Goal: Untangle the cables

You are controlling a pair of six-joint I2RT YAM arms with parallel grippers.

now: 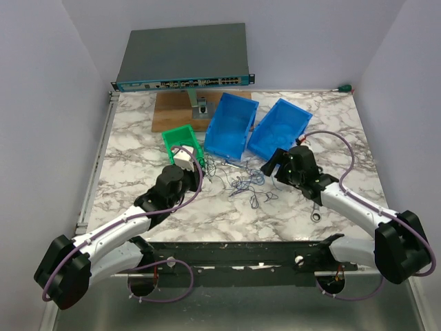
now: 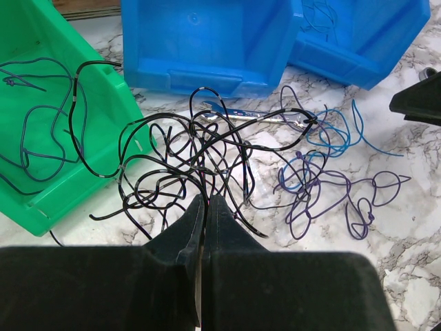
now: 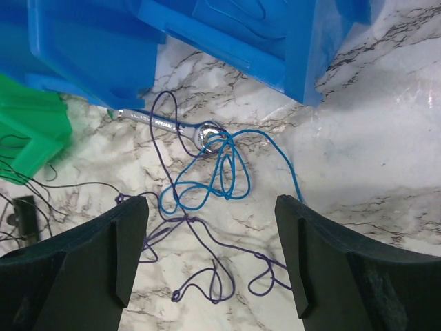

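Cables (image 3: 207, 172) lie dead ahead of your right gripper (image 3: 212, 207), spread wide over the blue loop; your left gripper (image 2: 205, 201) pinches black strands.

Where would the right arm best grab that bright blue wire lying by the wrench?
Probably its free tail on the right: the blue wire runs alone there over bare marble, clear of the wrench and the purple wire. Come from straight above, fingers straddling the strand.
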